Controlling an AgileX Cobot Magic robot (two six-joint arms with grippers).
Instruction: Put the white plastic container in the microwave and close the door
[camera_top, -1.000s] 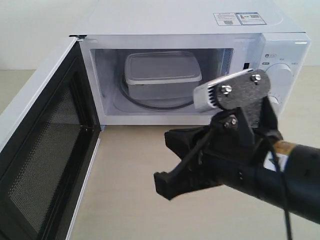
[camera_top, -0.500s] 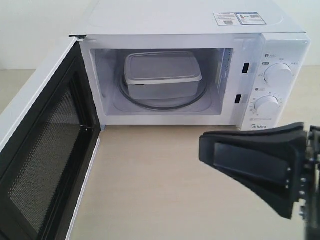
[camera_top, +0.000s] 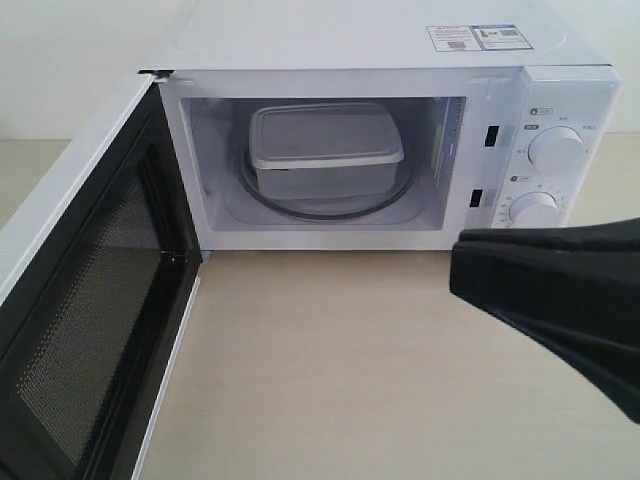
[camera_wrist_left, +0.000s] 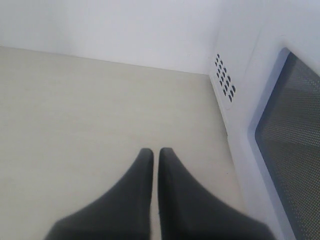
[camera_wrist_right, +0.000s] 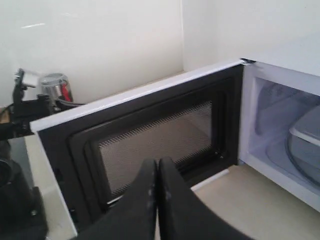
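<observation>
Since the container (camera_top: 325, 150) is already sitting inside the microwave (camera_top: 380, 40), upper middle of frame, only the door (camera_top: 90, 330) at left needs shutting, with left gripper (camera_wrist_left: 155, 152) and right gripper (camera_wrist_right: 158, 162) both pinched together, empty.

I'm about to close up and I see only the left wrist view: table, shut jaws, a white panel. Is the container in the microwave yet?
Observer: Yes, the white plastic container sits inside the microwave, lid on.
Operator: How does the door stand?
Observer: The door is swung wide open, its black mesh inner face showing.
Operator: Is the right arm clear of the cavity?
Observer: Yes. The right gripper is outside it, in front of the microwave, jaws shut on nothing.
</observation>
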